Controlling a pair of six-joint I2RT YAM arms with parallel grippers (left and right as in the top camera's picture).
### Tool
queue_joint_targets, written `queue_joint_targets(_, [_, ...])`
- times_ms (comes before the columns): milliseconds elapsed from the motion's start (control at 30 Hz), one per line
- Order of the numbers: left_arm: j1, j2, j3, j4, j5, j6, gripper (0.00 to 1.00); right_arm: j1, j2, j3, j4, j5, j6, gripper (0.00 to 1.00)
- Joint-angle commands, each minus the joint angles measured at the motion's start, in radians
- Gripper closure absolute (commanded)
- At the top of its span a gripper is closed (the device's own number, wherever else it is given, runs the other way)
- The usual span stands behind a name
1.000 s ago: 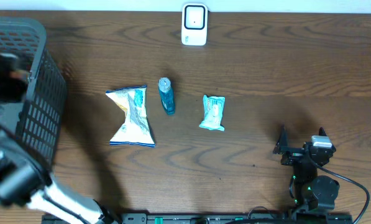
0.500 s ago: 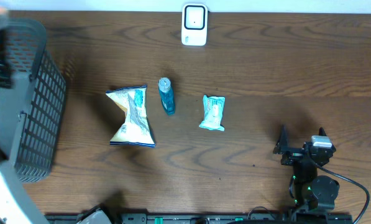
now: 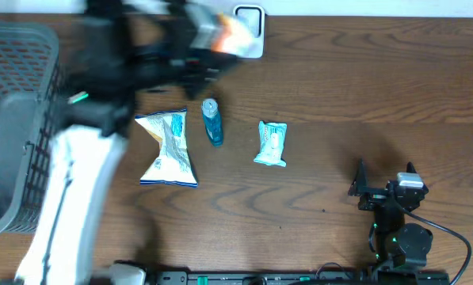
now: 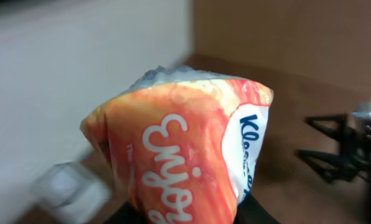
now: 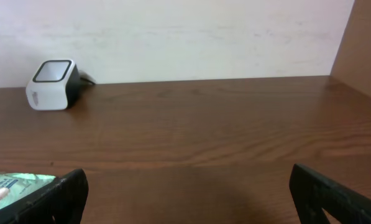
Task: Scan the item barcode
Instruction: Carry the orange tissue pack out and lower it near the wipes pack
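My left gripper is shut on an orange and white tissue pack, held in the air at the back of the table, just left of the white barcode scanner. The pack fills the left wrist view, and the scanner is a blur at its lower left. No barcode shows on the pack. Near the front right, my right gripper rests open with nothing between its fingers. In the right wrist view the scanner stands far off at the left by the wall.
A grey mesh basket stands at the left edge. A white and blue chip bag, a blue bottle and a small green packet lie in a row mid-table. The left arm stretches across the table's left side.
The left arm has swung from over the basket to the right and back, carrying the orange pack up beside the scanner. The right arm has not moved.
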Motion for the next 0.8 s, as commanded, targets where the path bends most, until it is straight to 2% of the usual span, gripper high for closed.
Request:
queue_joint_targets(0, [-0.124, 0.151, 0.002, 0.026, 0.016, -0.009, 0.77, -0.003, -0.002, -0.001, -0.004, 0.001, 0.006, 0.01])
queue_joint_targets(100, [-0.206, 0.283, 0.002, 0.06, 0.012, -0.009, 0.77, -0.003, -0.002, -0.001, -0.004, 0.001, 0.006, 0.01])
queue_joint_targets(300, [-0.324, 0.51, 0.002, 0.064, -0.177, -0.01, 0.77, -0.003, -0.002, -0.001, -0.004, 0.001, 0.006, 0.01])
queue_joint_targets(533, [-0.437, 0.679, 0.002, 0.063, -0.221, -0.009, 0.76, -0.003, -0.002, -0.001, -0.004, 0.001, 0.006, 0.01])
queue_joint_targets(633, [-0.463, 0.718, 0.002, 0.047, -0.346, -0.009, 0.76, -0.003, -0.002, -0.001, -0.004, 0.001, 0.006, 0.01])
queue_joint_targets(767, [-0.476, 0.748, 0.001, -0.024, -0.595, -0.009, 0.76, -0.003, -0.002, -0.001, -0.004, 0.001, 0.006, 0.01])
